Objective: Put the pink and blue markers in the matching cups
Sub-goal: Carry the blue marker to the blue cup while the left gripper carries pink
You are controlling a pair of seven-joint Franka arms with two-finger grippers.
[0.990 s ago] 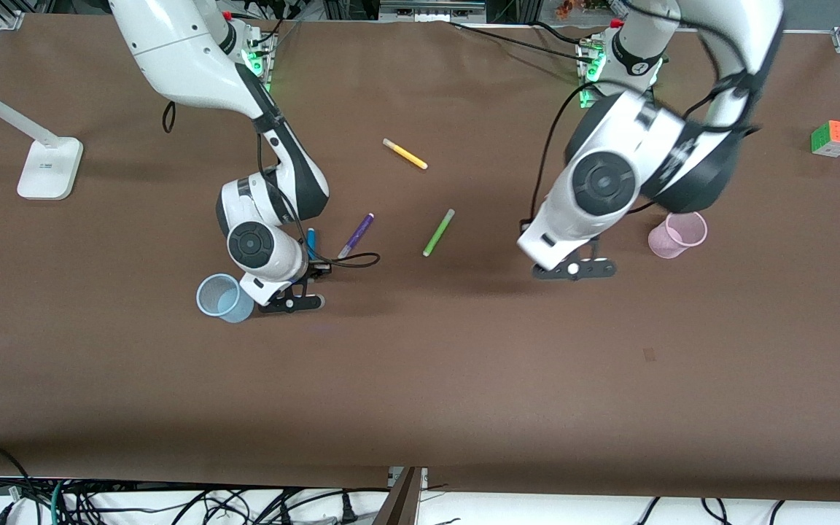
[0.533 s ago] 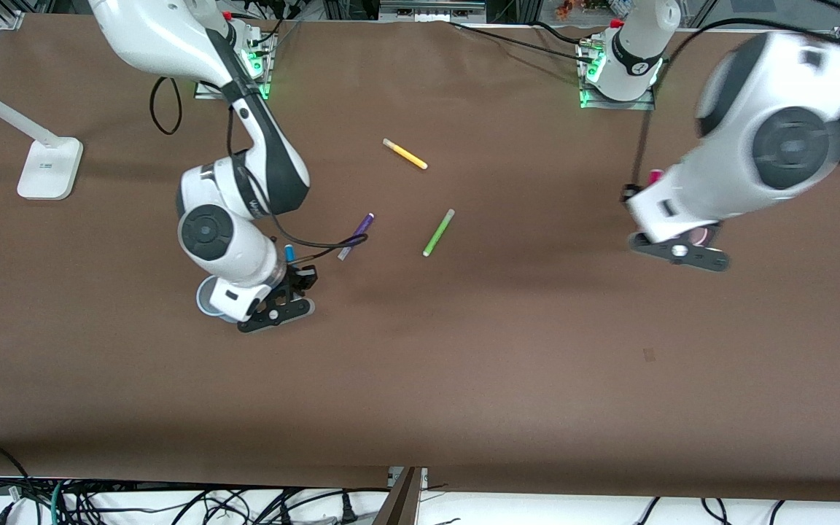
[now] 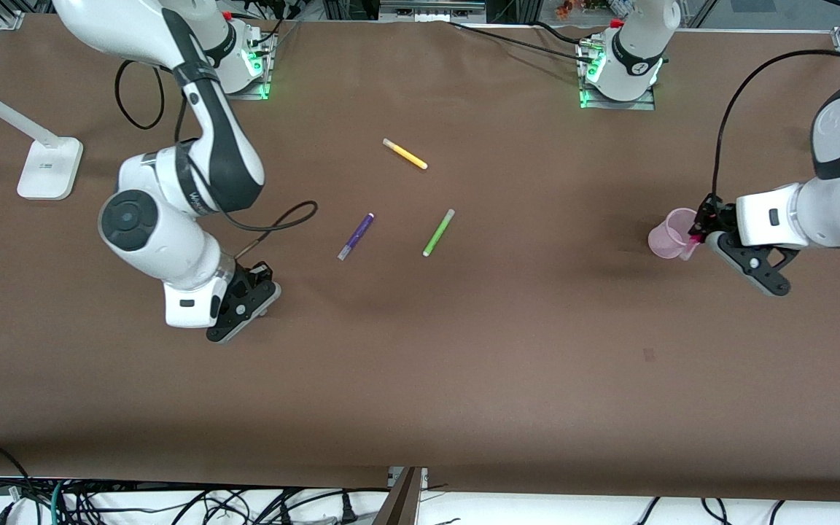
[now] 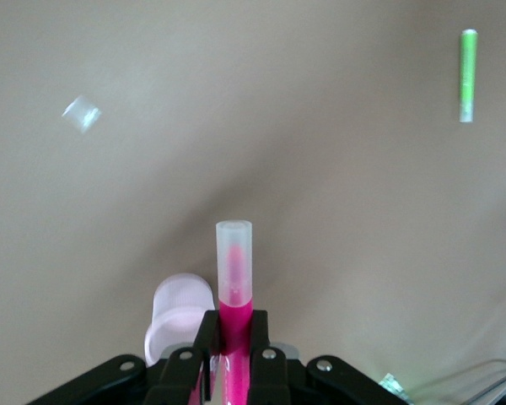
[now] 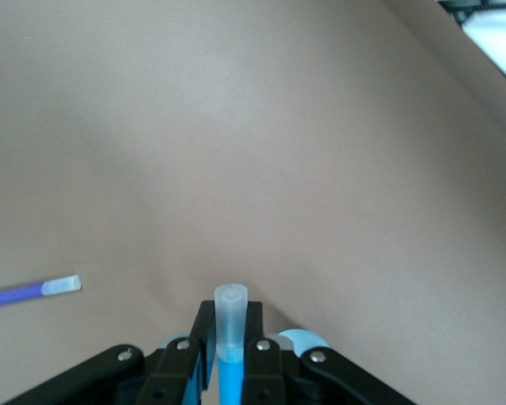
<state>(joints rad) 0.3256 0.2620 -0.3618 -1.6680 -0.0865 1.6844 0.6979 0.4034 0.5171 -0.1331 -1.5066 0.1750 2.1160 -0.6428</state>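
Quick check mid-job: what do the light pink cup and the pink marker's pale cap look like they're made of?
Light pink cup: probably thin translucent plastic with a smooth finish; the brown table tints through its wall. Pale cap of the pink marker held in the left gripper: frosted, semi-clear plastic, apparently; the pink tip shows faintly inside.

Three markers lie mid-table; one cup stands toward the left arm's end.

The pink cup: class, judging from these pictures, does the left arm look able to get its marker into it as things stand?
Probably yes. The left gripper is shut on the pink marker right at the pink cup, whose open mouth nothing covers. The marker shows just beside the cup rather than over its mouth, so a small shift seems needed.
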